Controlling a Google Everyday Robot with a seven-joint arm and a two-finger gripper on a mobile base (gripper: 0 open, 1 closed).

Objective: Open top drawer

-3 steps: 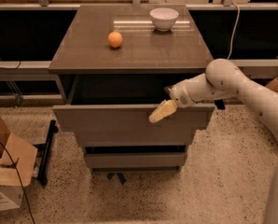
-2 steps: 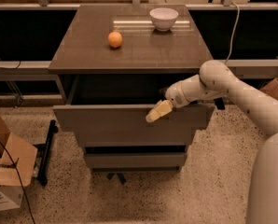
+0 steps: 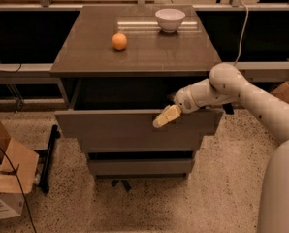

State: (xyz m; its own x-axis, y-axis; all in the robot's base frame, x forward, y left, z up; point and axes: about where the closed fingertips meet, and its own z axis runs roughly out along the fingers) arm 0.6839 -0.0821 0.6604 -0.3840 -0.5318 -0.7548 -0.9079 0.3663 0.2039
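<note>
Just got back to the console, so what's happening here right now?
The arm reaches in from the right, its gripper at the upper front edge of the top drawer. That drawer stands pulled partway out, dark inside showing. An orange and a white bowl sit on the cabinet top.

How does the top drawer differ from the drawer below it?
The top drawer is pulled out, dark interior showing; the lower drawer sits further back. The top drawer's front is wider and taller than the lower drawer's. The claw is at the top drawer's upper edge, away from the lower drawer. Both fronts are plain, grey-brown, handleless.
</note>
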